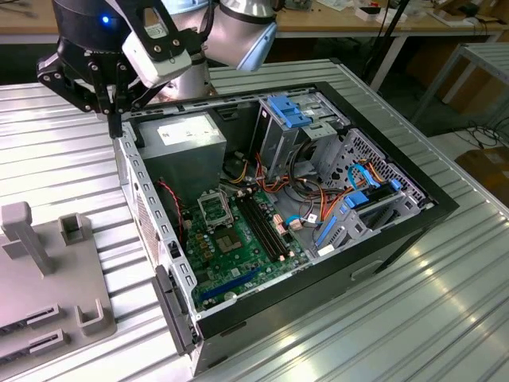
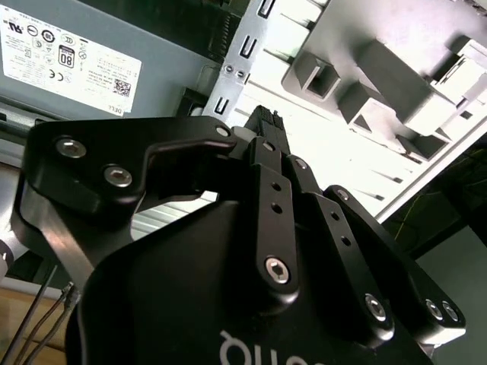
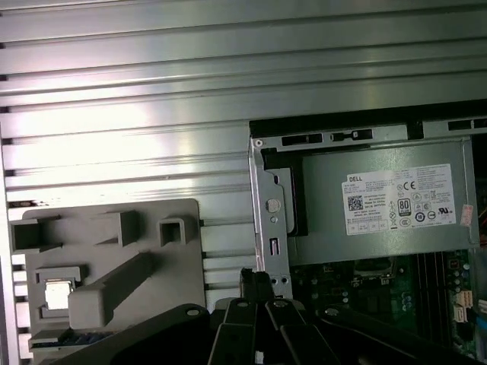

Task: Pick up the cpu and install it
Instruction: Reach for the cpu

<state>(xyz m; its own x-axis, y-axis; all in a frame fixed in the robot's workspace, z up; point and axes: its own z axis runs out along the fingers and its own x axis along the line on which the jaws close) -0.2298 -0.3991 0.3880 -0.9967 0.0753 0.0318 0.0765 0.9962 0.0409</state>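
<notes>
The gripper (image 1: 115, 121) is held over the corner of the open computer case (image 1: 429, 208), fingers pressed together with nothing pinched, close to the power supply (image 1: 189, 137) mounted inside the case. The cpu (image 3: 58, 295) is laid flat outside the case, silver face up, in a square recess of the grey fixture plate (image 3: 183, 274) among raised blocks. Being square, it shows no long axis, and the case's metal wall (image 1: 137, 179) stands between it and the green circuit board (image 1: 238, 247).
</notes>
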